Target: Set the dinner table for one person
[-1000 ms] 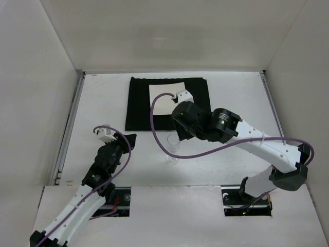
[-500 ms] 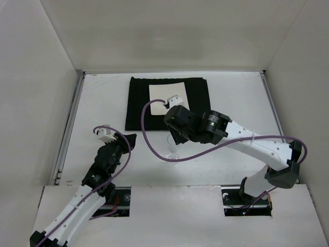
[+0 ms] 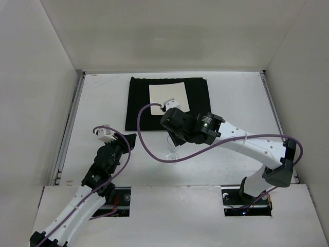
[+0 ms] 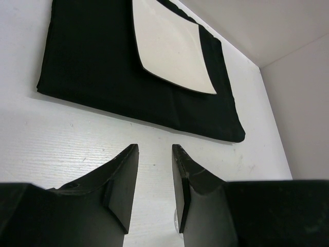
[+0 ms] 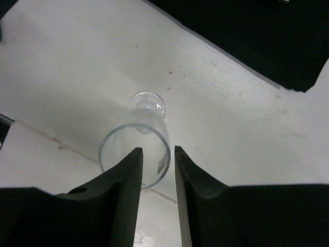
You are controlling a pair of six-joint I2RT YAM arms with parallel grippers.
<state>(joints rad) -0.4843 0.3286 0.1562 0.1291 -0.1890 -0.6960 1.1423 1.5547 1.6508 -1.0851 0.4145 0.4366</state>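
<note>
"Top external view first: where is the dinner table (image 3: 103, 98)?"

"It's the white tabletop that fills the floor of the enclosure in front of both arm bases. A black placemat (image 3: 138, 105) lies at its far middle, with a square white plate (image 3: 160, 93) on it. A clear wine glass (image 3: 172, 150) stands upright on bare table, just in front of the placemat's near edge."

"And the right gripper (image 5: 158, 151)?"

"It hangs over the glass. Its fingers are a narrow slit apart, and one side of the rim shows in that slit. I cannot tell whether they pinch it."

"Left gripper (image 4: 154, 147)?"

"It's over bare table, well to the left of the glass, facing the placemat. The jaws are slightly parted, with nothing between them."
</note>
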